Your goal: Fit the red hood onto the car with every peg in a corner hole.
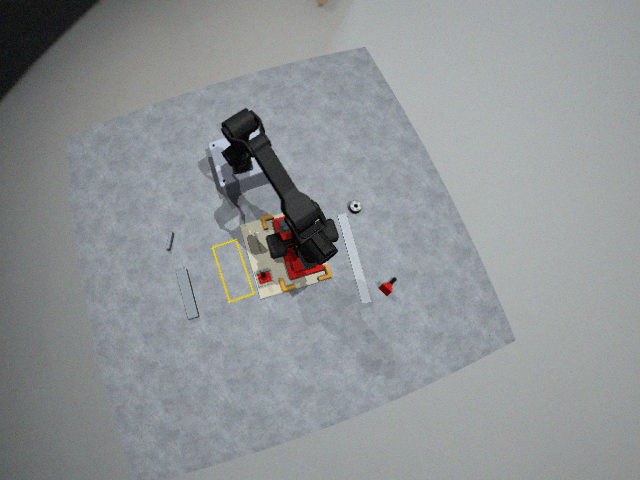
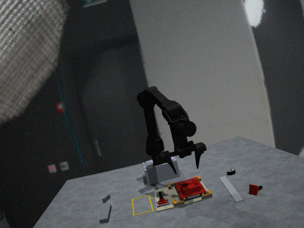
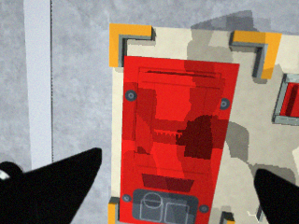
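Note:
The red hood (image 2: 192,188) (image 3: 173,103) lies on the deck of the red chassis (image 1: 305,272) (image 3: 127,163), which sits in the jig (image 1: 273,266) (image 3: 252,100). It looks roughly level in the exterior view. In the wrist view four round grey peg-like spots show near the corners; whether each peg is fully in its hole cannot be told. The engine block cannot be made out. My gripper (image 1: 305,240) (image 2: 186,171) (image 3: 176,164) is open and empty above the car, its fingertips wide on either side and clear of the hood.
A small red part with a black stem (image 1: 263,276) (image 2: 161,201) stands on the jig. A yellow outline (image 1: 220,274) and grey bar (image 1: 187,292) lie left. A pale strip (image 1: 354,258) (image 2: 230,188), a wheel (image 1: 355,206) and another red part (image 1: 385,288) lie right.

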